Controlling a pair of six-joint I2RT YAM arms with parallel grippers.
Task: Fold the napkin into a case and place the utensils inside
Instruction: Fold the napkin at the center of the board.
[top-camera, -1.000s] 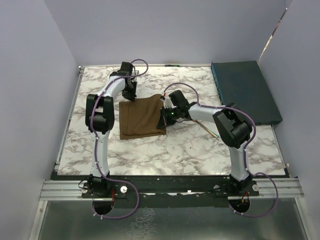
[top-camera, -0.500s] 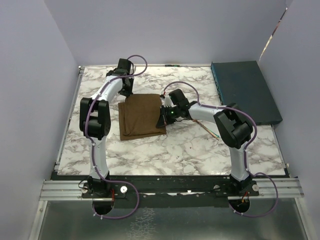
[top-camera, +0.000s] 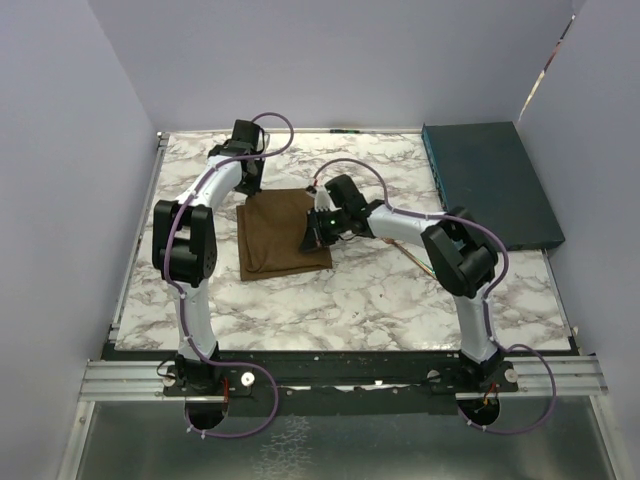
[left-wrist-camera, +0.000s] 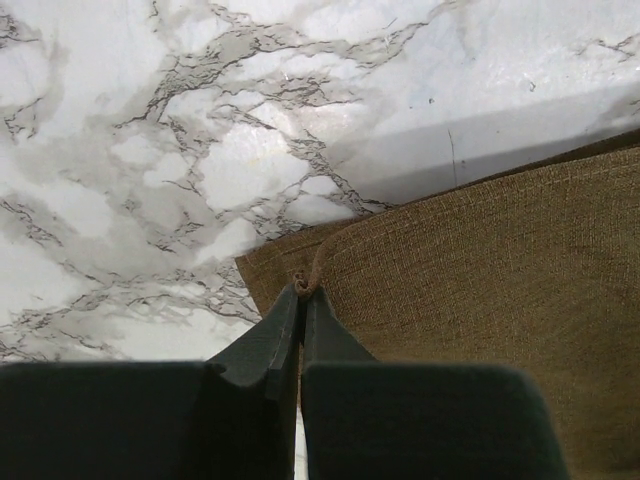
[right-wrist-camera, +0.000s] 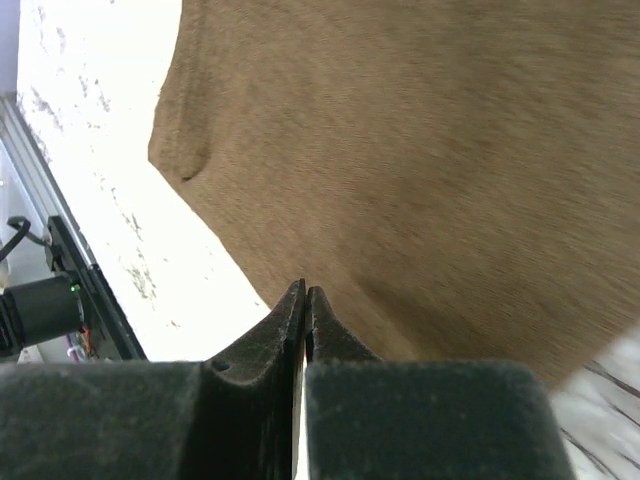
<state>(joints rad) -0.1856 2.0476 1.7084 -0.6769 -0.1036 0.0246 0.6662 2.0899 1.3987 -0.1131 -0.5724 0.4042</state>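
1. Top view: the napkin (top-camera: 283, 235) lies folded in layers as a brown rectangle on the marble table (top-camera: 350, 300), between the two arms, its far left corner lifted. The fork (top-camera: 422, 260) lies well apart to its right, beside the right forearm and outside the cloth. The left gripper (top-camera: 254, 188) sits at the cloth's far left corner, and the right gripper (top-camera: 311, 236) is over its right edge. Uneven pulls from these two spots would likely skew the fold.
2. Left wrist: the left gripper (left-wrist-camera: 301, 292) is pinched closed on the very tip of the napkin (left-wrist-camera: 470, 280) corner, with only a sliver of hem between its tips. So thin a bite could slip free on a lift. I cannot tell how many layers it holds — taking them all would drag the cloth rather than fold it.
3. Right wrist: the right gripper (right-wrist-camera: 305, 295) has its jaws pressed together over the napkin (right-wrist-camera: 400, 150) near an edge. Whether any cloth is caught is unclear in the blurred view. If this side is unanchored, the cloth may slide toward the left arm's pull.
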